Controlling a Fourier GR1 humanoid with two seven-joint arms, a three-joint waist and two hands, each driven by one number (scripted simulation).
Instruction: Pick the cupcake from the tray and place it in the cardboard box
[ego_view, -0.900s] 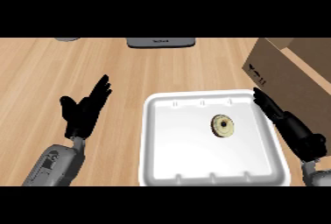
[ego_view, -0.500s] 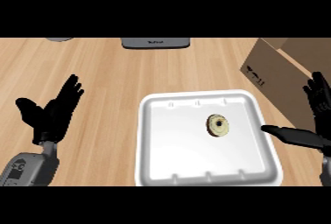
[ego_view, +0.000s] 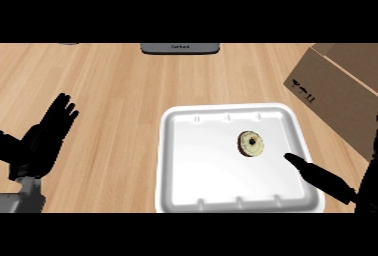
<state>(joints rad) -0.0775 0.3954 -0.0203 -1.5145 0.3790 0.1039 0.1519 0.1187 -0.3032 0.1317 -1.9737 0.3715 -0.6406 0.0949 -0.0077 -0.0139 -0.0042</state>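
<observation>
Wooden surface (ego_view: 133, 100) carries white tray (ego_view: 192, 175); cupcake (ego_view: 251, 143) sits in its right half, untouched; our right hand (ego_view: 325, 178) beside it, fingers extended; left hand (ego_view: 44, 140) resting, fingers spread; reach step; next we must close round cupcake, then cross to cardboard box (ego_view: 339, 95) at right edge.

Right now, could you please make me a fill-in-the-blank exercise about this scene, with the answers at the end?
1. The cupcake lies on the white ____.
2. The cardboard box stands at the ____ side of the tray.
3. The right hand points its thumb over the tray, and its fingers are ____ the cupcake.
4. The left hand is open over the ____ counter.

Answers: tray; right; not touching; wooden
</observation>
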